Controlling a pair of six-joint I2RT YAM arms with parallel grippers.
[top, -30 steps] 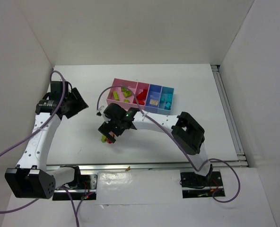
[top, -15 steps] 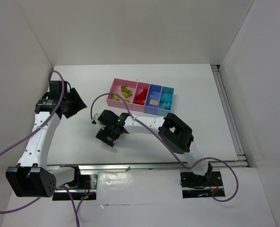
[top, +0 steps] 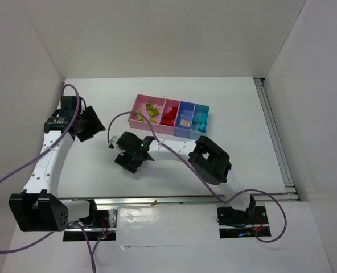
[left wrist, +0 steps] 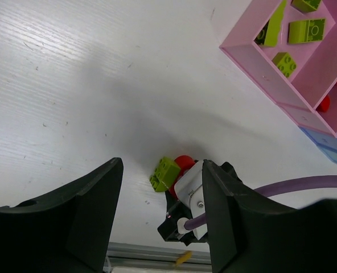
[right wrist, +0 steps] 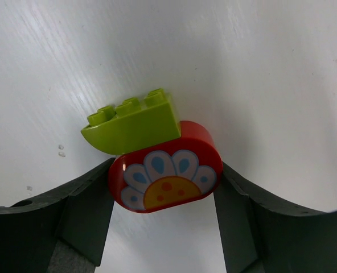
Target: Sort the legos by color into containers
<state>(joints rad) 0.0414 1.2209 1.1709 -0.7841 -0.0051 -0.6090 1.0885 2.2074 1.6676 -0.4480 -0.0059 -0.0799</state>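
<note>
The right gripper (top: 130,164) is being shifted slightly left at mid-frame, the red brick (right wrist: 165,181) being clenched between its fingers (right wrist: 83,216); the left gripper (left wrist: 161,193) is being held spread.

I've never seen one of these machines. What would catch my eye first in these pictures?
Probably the red brick with a painted flower, which fills the right wrist view. It is pinched in the right gripper on the white table, and a lime green brick touches it. From above, the row of pink and blue bins is the bright spot beyond the arms.
</note>
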